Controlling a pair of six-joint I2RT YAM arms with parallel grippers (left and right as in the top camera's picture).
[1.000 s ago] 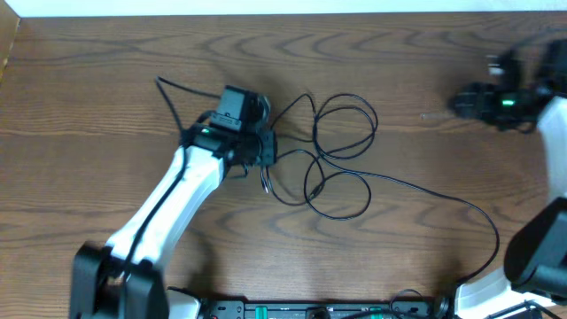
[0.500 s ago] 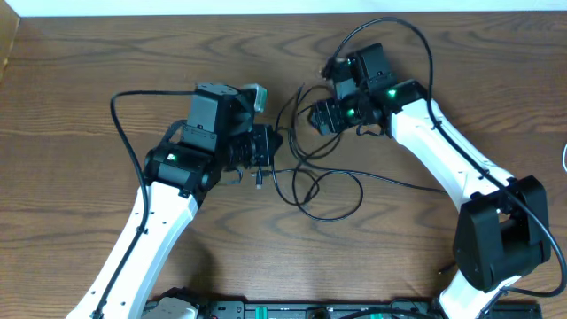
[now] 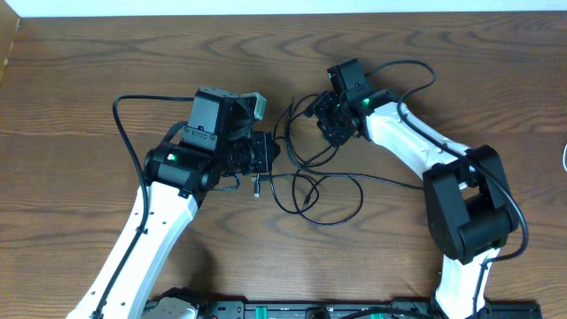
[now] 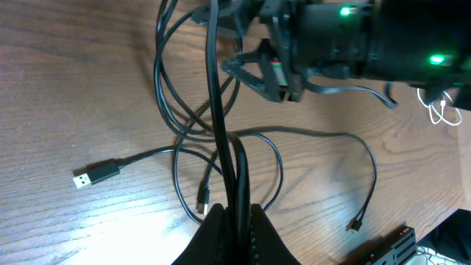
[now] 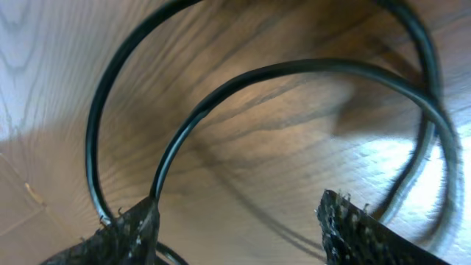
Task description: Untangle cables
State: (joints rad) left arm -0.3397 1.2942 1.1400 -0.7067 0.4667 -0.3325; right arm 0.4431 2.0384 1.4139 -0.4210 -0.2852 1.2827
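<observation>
Gripping a black strand (image 4: 216,110) tight in the left pincer (image 4: 234,221), at 9 o'clock of the cables (image 3: 310,175), these heaped in crossing loops mid-counter (image 3: 443,71). Hovering the right pincer (image 5: 239,224) low at 12 o'clock of the heap, jaws apart, two loops arching up off the wood beneath, nothing pinched yet.

Likely to go wrong in a few ways:

- Could close on both loops at once, with the two so near together under the pads. Would then drag the whole heap rather than free one cord.
- Could cinch the crossings at the centre into a knot, if pulled toward 3 o'clock against the firm left hold. Safer to lift first and look for slack.
- Could catch the USB plug (image 4: 94,177), loose near 8 o'clock of the heap, in a passing loop and jam there.
- Could knock pincer against pincer, with so little room between them across the heap.
- Could also miss altogether and shut on bare wood, with cords so thin and raised off the counter.
</observation>
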